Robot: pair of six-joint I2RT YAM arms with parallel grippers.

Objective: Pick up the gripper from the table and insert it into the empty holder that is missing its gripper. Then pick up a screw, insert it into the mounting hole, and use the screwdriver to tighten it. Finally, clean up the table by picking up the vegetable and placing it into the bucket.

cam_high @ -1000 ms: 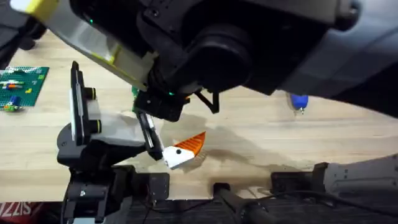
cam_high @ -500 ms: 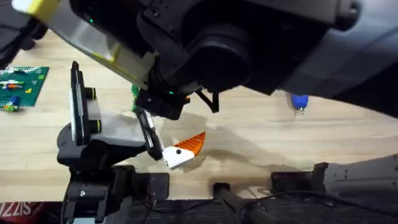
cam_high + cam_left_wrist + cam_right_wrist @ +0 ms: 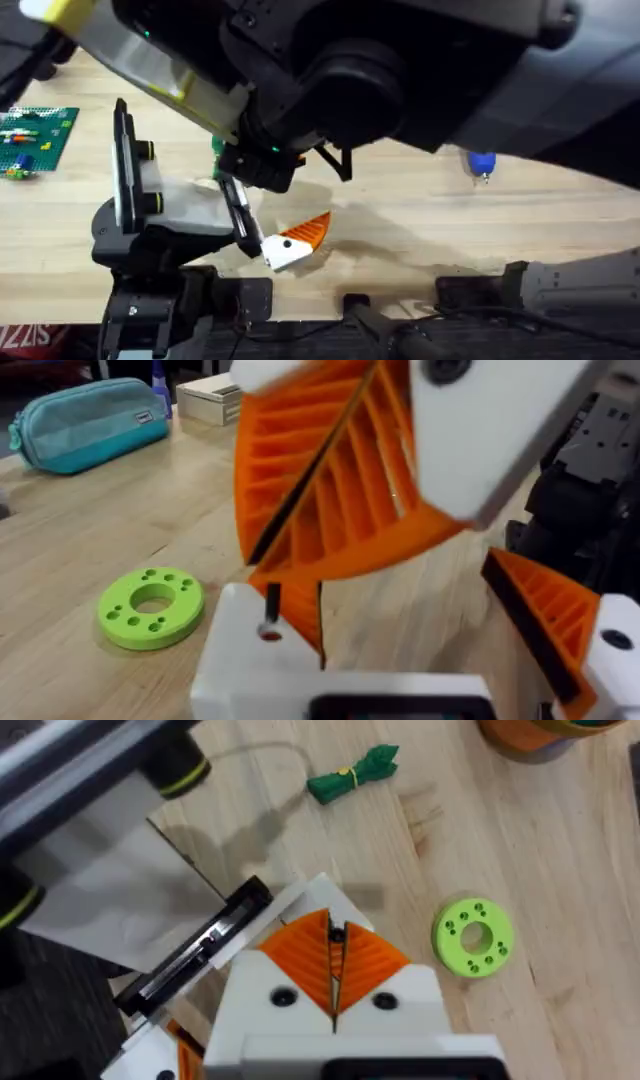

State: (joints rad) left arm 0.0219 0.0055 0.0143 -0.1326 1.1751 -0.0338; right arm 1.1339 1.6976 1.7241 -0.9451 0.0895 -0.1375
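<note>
The right arm rises close under the overhead camera and hides much of the table (image 3: 420, 215). In the right wrist view the right gripper (image 3: 334, 982) has its 2 orange ribbed pads pressed together on a small dark screw (image 3: 338, 933), whose head shows at the top of the seam; the shaft is hidden between the pads.

The left gripper (image 3: 445, 575) stands spread wide, with nothing between its pads. One orange pad (image 3: 330, 480) sits partly hidden behind a white mount, the other at the frame's edge. From above, an orange and white fingertip (image 3: 297, 240) shows at the end of the left arm's fixture; I cannot tell whether it is fully seated.

The vegetable (image 3: 353, 774) lies on the wood, apart from both grippers; overhead, only a green sliver of it peeks past the arm. The bucket (image 3: 535, 732) is cut off at a corner of the right wrist view. The screwdriver (image 3: 482, 163) lies far right, partly covered. A lime-green ring disc (image 3: 473, 935) lies near the right gripper.

At the lower left overhead corner a red label reads partly "SIZZ".
</note>
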